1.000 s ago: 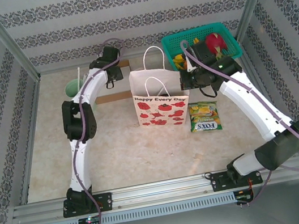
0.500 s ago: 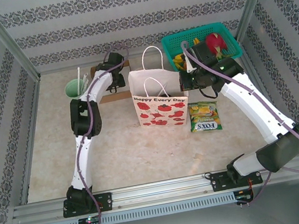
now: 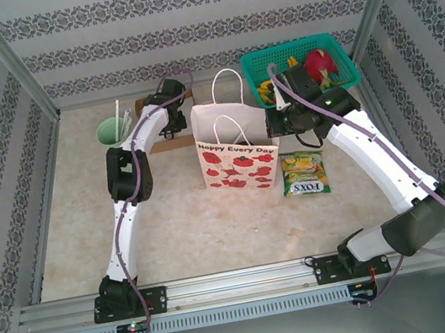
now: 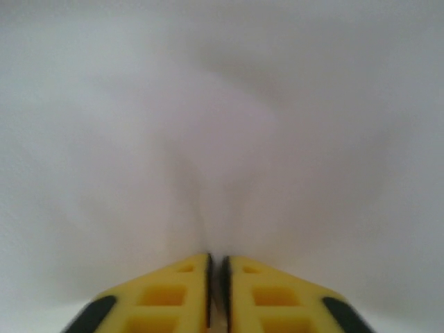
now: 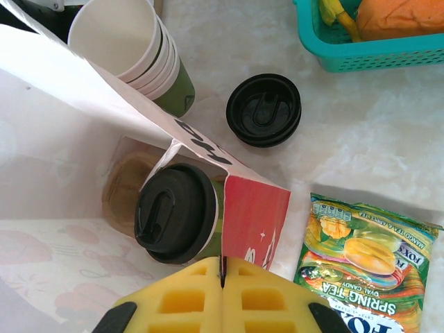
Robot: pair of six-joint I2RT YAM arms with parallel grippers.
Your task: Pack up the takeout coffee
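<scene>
Well, the coffee cup [image 5: 177, 211], black lid on, is standing upright inside the paper bag [image 5: 253, 215], down on its floor. It is sitting just beside the right gripper [image 5: 223, 277], a little up and to the left in the wrist view, and not touching it. That gripper's yellow fingers are pressing flat together, pinching the bag's red-printed rim at the right-hand edge. A brownish shape is lying next to the cup in the bag (too blurred for me to name).

Across the bag, the left gripper [image 4: 216, 277] is also closing tight, with white paper puckering straight into the seam between its fingers, so it seems to be pinching paper in the cardboard box left of the bag.

Outside the bag, a stack of lidless cups [image 5: 135, 45] is leaning just behind the rim, and a loose black lid [image 5: 263, 109] is lying on the table near it. The teal basket [image 5: 361, 55] is holding yellow and orange items. A packet of sweets [image 5: 364, 257] is lying flat to the right of the bag, and a pale green holder [image 3: 114, 131] with straws is standing well off to the left.
</scene>
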